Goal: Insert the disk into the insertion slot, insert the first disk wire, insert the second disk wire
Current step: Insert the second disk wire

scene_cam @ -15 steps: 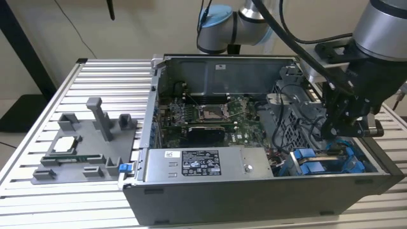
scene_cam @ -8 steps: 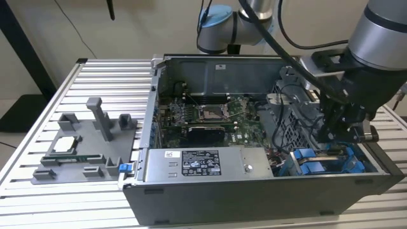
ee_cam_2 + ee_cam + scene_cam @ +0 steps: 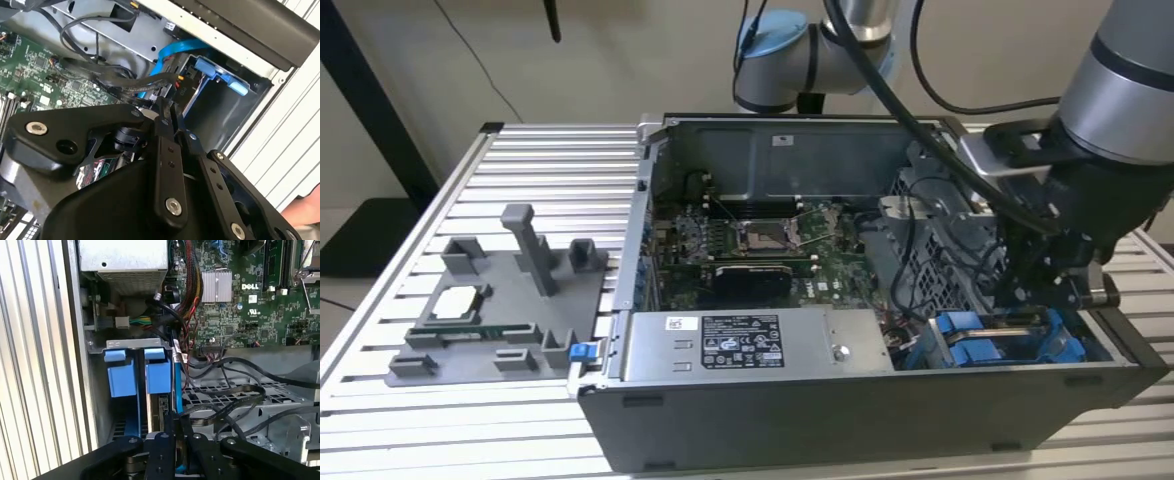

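fingers point(image 3: 176, 427) pinched on black wire point(image 3: 220, 407), over disk point(image 3: 159, 410) seated in insertion slot point(image 3: 132, 347)

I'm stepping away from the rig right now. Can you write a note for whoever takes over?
Gripper: down inside the case at the drive cage, on the exterior view's right.
Disk: its blue frame sits in the cage's slot and looks inserted.
Wires: in the second wrist view the gripper's tip is right at a black connector, with a blue cable just beyond it.
Done: disk in the slot, as far as can be seen.
Left: wires. I can't tell whether either is seated, so check both.
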Controlling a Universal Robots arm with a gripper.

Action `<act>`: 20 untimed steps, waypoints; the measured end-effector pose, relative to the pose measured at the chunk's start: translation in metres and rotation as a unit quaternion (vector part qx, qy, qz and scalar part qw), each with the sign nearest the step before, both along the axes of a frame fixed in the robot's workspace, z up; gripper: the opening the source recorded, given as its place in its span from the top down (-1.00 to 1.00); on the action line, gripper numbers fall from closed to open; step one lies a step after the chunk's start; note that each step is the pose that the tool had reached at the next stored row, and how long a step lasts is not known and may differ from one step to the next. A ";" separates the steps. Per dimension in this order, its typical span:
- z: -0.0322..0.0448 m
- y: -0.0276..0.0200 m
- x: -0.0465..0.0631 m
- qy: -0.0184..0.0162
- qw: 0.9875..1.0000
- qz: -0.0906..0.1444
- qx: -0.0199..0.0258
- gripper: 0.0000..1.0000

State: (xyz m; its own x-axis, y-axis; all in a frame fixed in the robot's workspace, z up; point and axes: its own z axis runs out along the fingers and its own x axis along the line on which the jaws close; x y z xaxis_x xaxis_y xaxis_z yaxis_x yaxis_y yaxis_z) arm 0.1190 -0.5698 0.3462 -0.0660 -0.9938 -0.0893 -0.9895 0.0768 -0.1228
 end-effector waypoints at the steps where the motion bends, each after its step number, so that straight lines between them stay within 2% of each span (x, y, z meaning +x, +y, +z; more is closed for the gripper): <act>1: -0.0002 -0.0001 0.001 0.001 1.000 0.000 -0.001 1.00; 8: -0.0014 -0.0030 0.003 0.008 1.000 0.000 -0.004 1.00; 20: -0.0058 -0.0031 0.006 0.008 1.000 0.000 -0.004 1.00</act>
State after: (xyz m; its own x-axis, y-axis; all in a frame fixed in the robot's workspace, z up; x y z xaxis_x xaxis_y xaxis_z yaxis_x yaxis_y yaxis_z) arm 0.1248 -0.5728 0.3404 -0.0674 -0.9945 -0.0801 -0.9913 0.0758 -0.1073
